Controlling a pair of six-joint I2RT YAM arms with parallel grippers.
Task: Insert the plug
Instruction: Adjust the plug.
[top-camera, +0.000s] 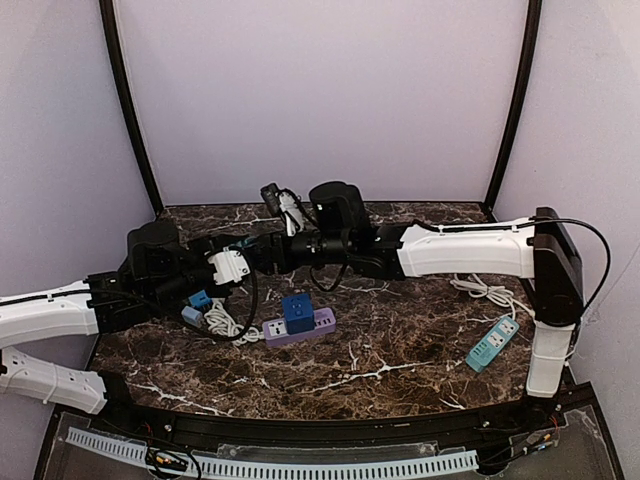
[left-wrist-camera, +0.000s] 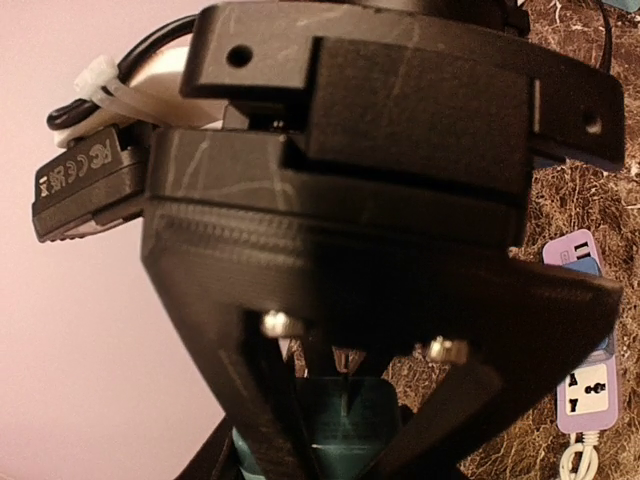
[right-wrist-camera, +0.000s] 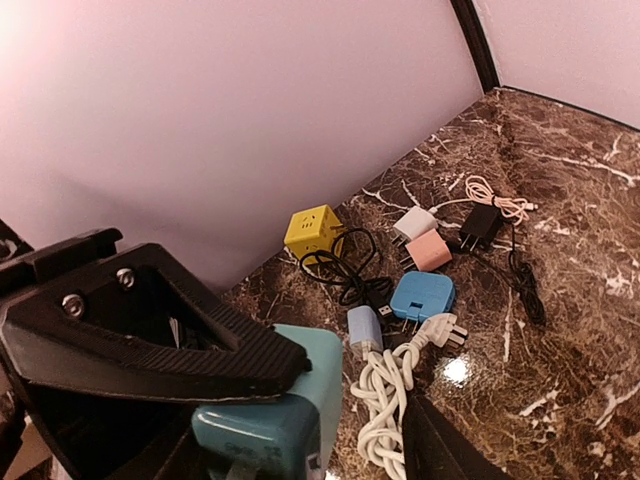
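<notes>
While atop purple strip (top-camera: 323, 321), 1 blue cube (top-camera: 297, 312).

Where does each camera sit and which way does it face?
Top external: above and behind the bases, looking down on the dark marble table; both arms show, meeting left of centre.
Left wrist: on the left arm, looking along the left gripper, whose black fingers flank a teal plug block.
Right wrist: on the right arm, looking past the right gripper toward a yellow cube adapter by the wall.
Shared: top and left wrist views both show the purple power strip.
</notes>
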